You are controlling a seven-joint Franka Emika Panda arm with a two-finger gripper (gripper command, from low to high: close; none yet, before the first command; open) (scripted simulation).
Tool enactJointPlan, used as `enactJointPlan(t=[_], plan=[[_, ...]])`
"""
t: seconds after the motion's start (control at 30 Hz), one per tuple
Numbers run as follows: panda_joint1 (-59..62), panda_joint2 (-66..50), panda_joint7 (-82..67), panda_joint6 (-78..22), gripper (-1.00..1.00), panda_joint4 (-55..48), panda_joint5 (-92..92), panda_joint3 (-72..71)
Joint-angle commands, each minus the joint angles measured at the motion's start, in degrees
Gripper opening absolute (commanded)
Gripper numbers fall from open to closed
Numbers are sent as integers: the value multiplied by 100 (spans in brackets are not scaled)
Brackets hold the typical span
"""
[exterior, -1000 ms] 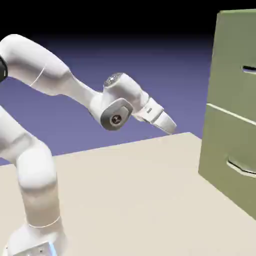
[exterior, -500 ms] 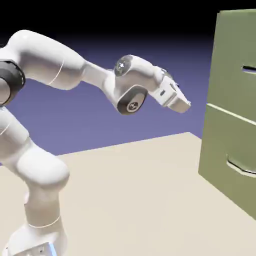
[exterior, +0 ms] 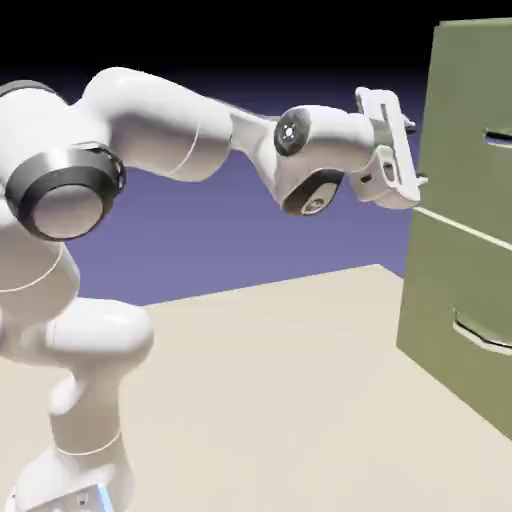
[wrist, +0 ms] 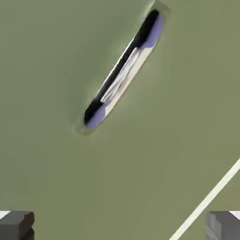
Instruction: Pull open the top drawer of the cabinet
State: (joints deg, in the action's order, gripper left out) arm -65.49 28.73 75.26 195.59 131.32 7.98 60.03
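The olive-green cabinet (exterior: 462,250) stands at the exterior view's right. Its top drawer (exterior: 468,110) is flush with the front, and only the end of its short silvery handle (exterior: 498,140) shows at the picture's edge. My gripper (exterior: 416,152) is level with that drawer and faces it, a short way off the front and apart from the handle. The jaws are open with nothing between them. In the hand view the handle (wrist: 123,70) lies slanted above the middle on the drawer front (wrist: 56,154). Both grey fingertips (wrist: 16,225) sit at the bottom corners, far apart.
Below the pale seam (exterior: 455,228) is the lower panel (exterior: 450,300) with its wider curved handle (exterior: 484,335). The same seam (wrist: 208,199) crosses the hand view's lower right. The beige table (exterior: 280,400) stretches from the arm's base to the cabinet.
The arm has risen and swung right toward the cabinet. The hand has tipped up from pointing slightly down toward the cabinet to facing the top drawer front, and the jaws have spread wider.
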Motion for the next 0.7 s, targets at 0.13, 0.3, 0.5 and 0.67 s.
enactJointPlan(t=[0.13, 0.3, 0.5, 0.67], plan=[[-1039, -63, 526, 346, 0, -476, 128, 962], [-2077, -126, 1051, 692, 0, -951, 256, 1924], [-3323, -202, 1682, 1107, 0, -1522, 409, 3078], [-4361, -265, 2207, 1452, 0, -1997, 537, 4040]])
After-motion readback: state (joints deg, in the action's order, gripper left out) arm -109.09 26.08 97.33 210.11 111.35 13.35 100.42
